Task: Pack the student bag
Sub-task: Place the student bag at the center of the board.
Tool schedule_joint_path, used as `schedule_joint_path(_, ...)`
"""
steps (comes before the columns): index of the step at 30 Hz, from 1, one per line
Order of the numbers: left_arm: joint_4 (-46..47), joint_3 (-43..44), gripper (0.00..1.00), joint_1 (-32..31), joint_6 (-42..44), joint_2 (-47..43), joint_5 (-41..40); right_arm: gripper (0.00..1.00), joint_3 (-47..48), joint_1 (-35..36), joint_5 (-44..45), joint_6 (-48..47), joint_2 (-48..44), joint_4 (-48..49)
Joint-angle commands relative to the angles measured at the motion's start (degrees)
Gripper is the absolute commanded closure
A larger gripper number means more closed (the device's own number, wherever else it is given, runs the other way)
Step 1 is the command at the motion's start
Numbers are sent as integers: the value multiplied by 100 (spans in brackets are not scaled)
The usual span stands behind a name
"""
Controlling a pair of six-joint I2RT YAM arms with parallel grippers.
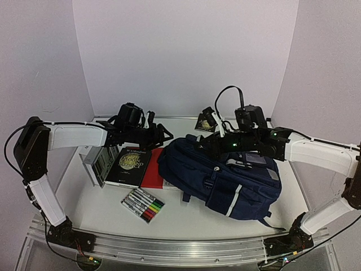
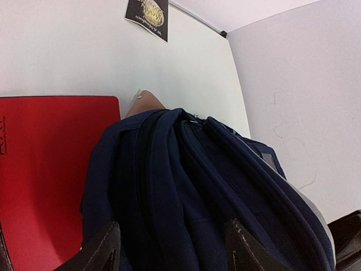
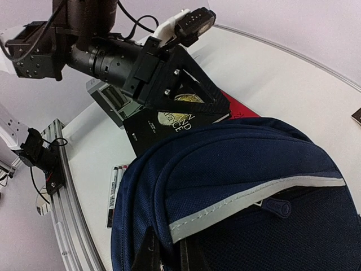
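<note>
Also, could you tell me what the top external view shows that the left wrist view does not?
Only the top external view shows the marker set, the black book and the grey box beside it. Only the left wrist view shows a tan corner peeking from behind the student bag, too little to identify, and that the left gripper has a finger on either side of the bag's top. Both show the bag, the red folder and the small black-and-gold card.
</note>
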Motion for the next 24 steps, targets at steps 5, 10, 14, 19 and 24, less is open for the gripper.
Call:
schedule_joint_path(5,600,45,37,13,-688,326,564,100,78,46,-40,40,-35,1029)
schedule_joint_path(10,1236,-155,52,3,-1180,447,1050,100,87,48,232,28,159,1058)
schedule_joint_path(14,1687,-281,75,13,-1493,460,1356,85,31,47,730,221,166,1126)
schedule_joint_path(19,2090,-397,100,13,-1559,428,1551,24,-190,42,1828,655,-106,1107)
schedule_joint_path(24,2335,-499,100,12,-1138,321,1566,2,-319,-282,3542,1293,-333,291)
